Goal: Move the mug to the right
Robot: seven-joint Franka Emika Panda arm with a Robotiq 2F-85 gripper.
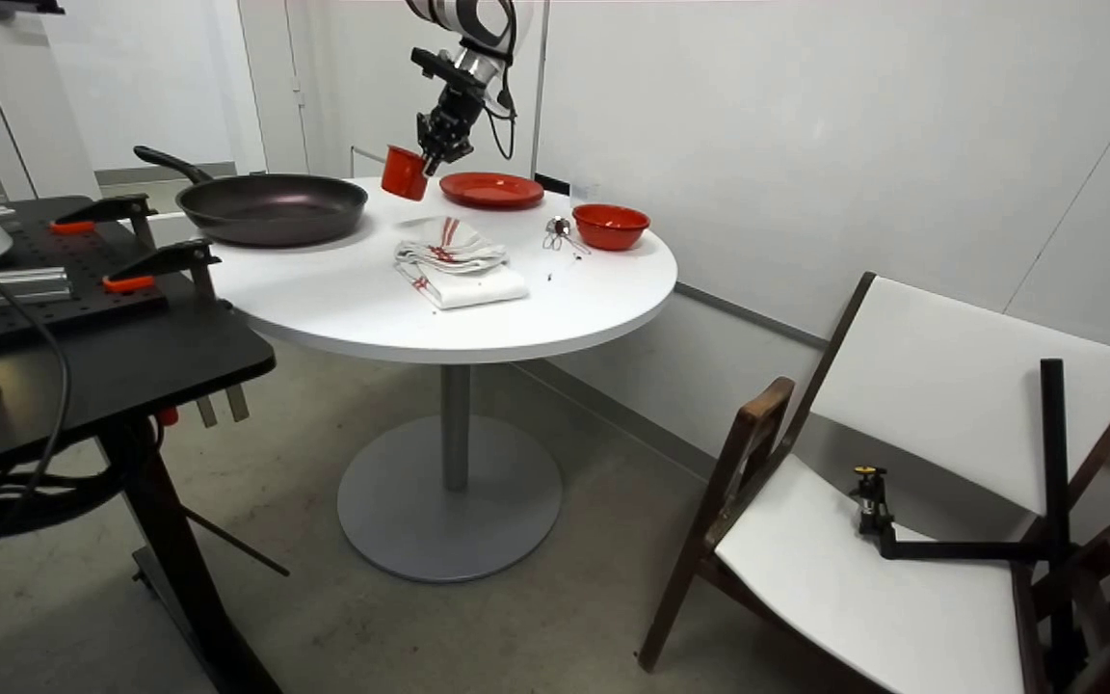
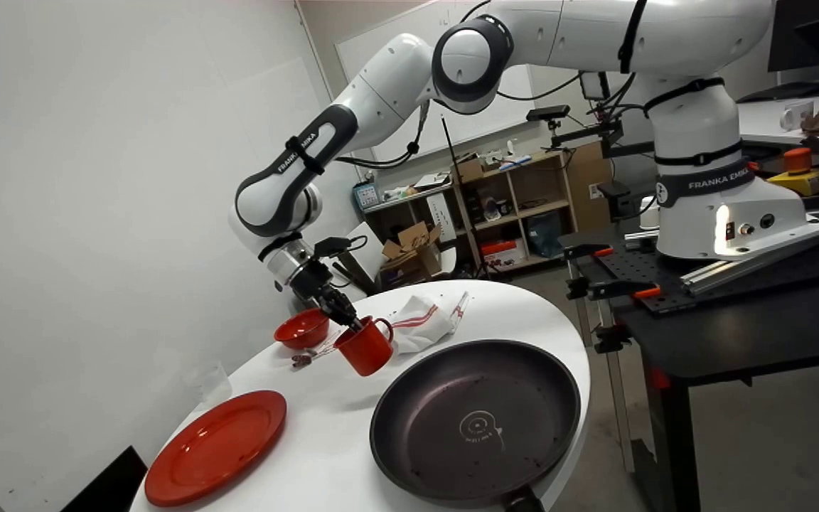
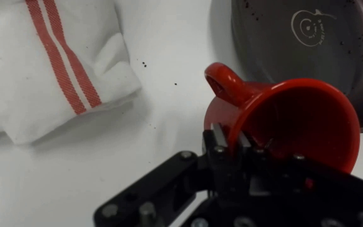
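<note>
The red mug (image 1: 404, 173) is held in the air above the white round table, tilted slightly. It also shows in an exterior view (image 2: 365, 350), with its handle toward the cloth side, and in the wrist view (image 3: 301, 123). My gripper (image 3: 231, 134) is shut on the mug's rim, one fingertip inside the wall and one outside. The gripper also shows above the mug in an exterior view (image 2: 358, 327). In the wrist view the mug's open mouth faces the camera and its handle points to the upper left. The lower part of the rim is hidden by the gripper.
A large black pan (image 2: 477, 419) stands beside the mug. A flat red plate (image 2: 217, 448), a red bowl (image 1: 611, 228), small metal utensils (image 1: 559, 229), a clear cup (image 1: 586, 193) and a folded white cloth with red stripes (image 1: 463, 270) are on the table (image 1: 343, 304).
</note>
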